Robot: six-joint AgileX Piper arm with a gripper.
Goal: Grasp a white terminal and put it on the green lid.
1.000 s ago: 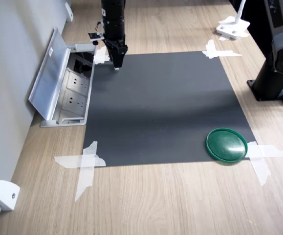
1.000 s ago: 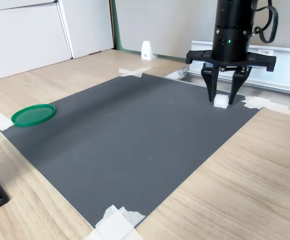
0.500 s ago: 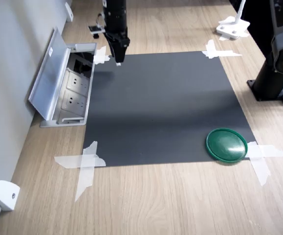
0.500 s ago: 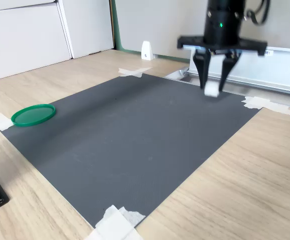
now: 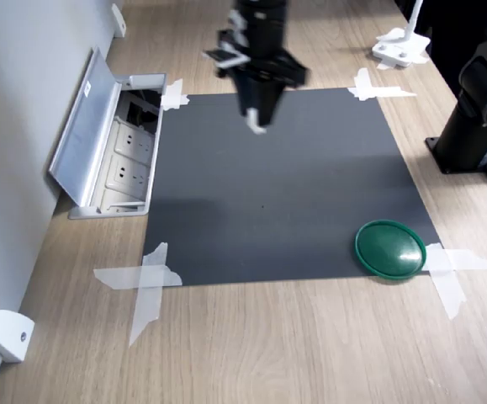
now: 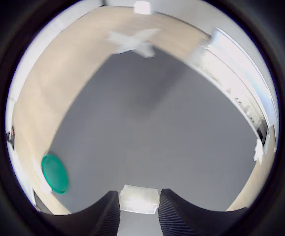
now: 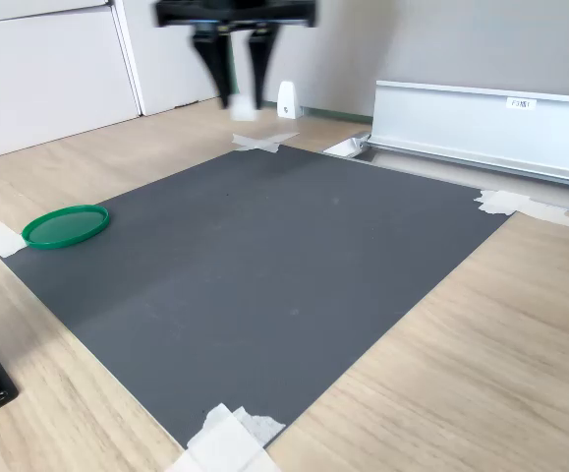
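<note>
My gripper [image 5: 256,120] hangs above the far part of the black mat [image 5: 293,194], shut on the white terminal [image 5: 259,128], a tiny white block. The wrist view shows the white terminal [image 6: 139,199] pinched between the two dark fingers [image 6: 107,215]. In the second exterior view the gripper [image 7: 242,96] is blurred near the top, with the white terminal [image 7: 244,111] at its tips. The green lid [image 5: 389,249] lies flat on the mat's near right corner in the first exterior view, far from the gripper. It also shows as the green lid [image 7: 65,225] and the green lid [image 6: 54,173].
An open metal socket box [image 5: 113,156] sits by the mat's left edge in the first exterior view. White tape [image 5: 146,278] holds the mat's corners. A white wedge piece [image 5: 9,335] lies near left, a dark robot base [image 5: 474,126] stands at right.
The gripper rose off the mat corner by the socket box with the terminal in it and swung to the first exterior view's right, over the mat. The lid has not moved.
</note>
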